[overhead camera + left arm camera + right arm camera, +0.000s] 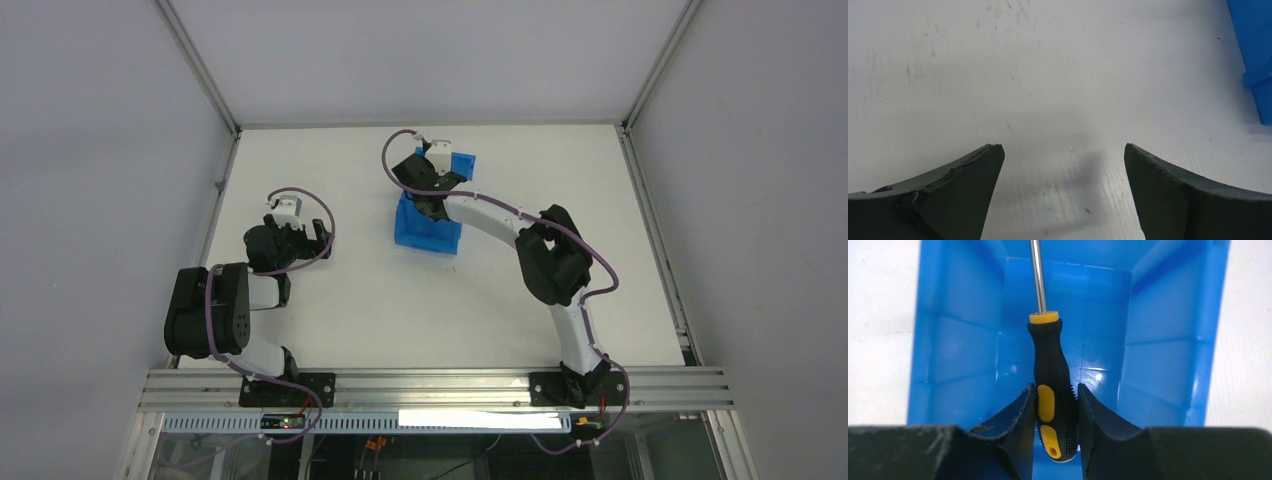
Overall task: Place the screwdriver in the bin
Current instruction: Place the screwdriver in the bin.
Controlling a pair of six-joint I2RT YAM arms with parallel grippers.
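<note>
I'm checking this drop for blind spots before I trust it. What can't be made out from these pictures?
Tip of the screwdriver: in the right wrist view the shaft runs off the top edge.
The screwdriver in the top view: hidden beneath the right gripper and its wrist.
Most of the bin in the left wrist view: cut off by the right edge.
Height of the screwdriver above the bin floor: no view shows it side-on.

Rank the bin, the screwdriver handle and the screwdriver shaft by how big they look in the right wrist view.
1. bin, filling most of the frame.
2. screwdriver handle, nearest the camera, which flatters its size.
3. screwdriver shaft, thin and cut off by the top edge.
</note>
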